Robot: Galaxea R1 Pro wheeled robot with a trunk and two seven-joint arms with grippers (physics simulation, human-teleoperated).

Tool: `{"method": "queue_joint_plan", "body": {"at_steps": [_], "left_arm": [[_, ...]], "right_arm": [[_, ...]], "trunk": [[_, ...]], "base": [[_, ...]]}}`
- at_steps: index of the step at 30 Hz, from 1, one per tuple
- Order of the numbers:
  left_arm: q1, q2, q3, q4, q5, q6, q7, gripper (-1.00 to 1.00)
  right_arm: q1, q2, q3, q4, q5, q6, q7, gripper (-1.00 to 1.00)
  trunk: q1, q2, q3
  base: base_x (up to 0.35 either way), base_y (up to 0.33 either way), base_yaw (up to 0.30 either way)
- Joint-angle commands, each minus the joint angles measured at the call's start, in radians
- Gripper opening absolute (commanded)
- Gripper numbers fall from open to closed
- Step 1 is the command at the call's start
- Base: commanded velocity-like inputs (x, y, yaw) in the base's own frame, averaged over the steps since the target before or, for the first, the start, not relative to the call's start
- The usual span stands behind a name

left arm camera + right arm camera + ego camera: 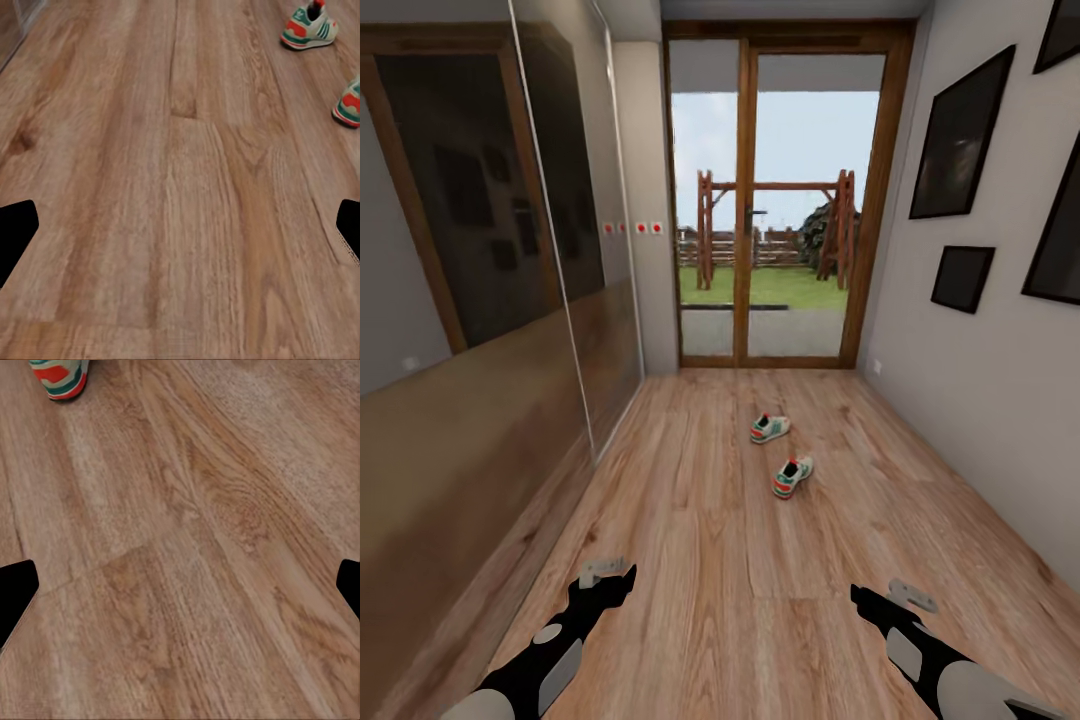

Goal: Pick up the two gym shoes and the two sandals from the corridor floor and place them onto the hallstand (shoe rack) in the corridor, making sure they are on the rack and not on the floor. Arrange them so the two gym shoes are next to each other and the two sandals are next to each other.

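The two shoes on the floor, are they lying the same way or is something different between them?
The far shoe lies closer to the glass door; the near shoe lies closer to the robot. The near shoe sits a little further toward the right wall than the far shoe. The far shoe lies turned more sideways; the near shoe is angled more along the corridor. Both are white with green stripes and red-orange trim, upright on the wood floor, apart from each other.

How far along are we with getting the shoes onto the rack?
Nothing looks done yet. Both gym shoes, the nearer one and the farther one, lie on the corridor floor ahead, apart from each other. In hand: nothing; the left hand and right hand are open and empty, well short of the shoes. Left: lifting both gym shoes, then finding the sandals and the rack.
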Motion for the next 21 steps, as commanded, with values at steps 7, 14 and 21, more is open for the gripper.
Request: {"method": "queue_joint_plan", "body": {"at_steps": [7,14,21], "left_arm": [[-0.001,0.001,-0.006,0.001,0.011,-0.004,-0.003,1.00],[-0.001,0.001,-0.006,0.001,0.011,-0.003,-0.003,1.00],[-0.001,0.001,-0.006,0.001,0.011,-0.004,-0.003,1.00]], "right_arm": [[-0.001,0.000,0.003,0.001,-0.010,-0.004,0.000,1.00],[-0.001,0.000,0.002,0.001,-0.010,-0.004,0.000,1.00],[-0.001,0.000,0.003,0.001,-0.010,-0.004,0.000,1.00]], "trunk": [[0.000,0.000,-0.001],[0.000,0.000,-0.001],[0.000,0.000,-0.001]], "base": [[0.347,0.000,-0.221],[0.347,0.013,-0.164],[0.347,0.063,-0.016]]}}
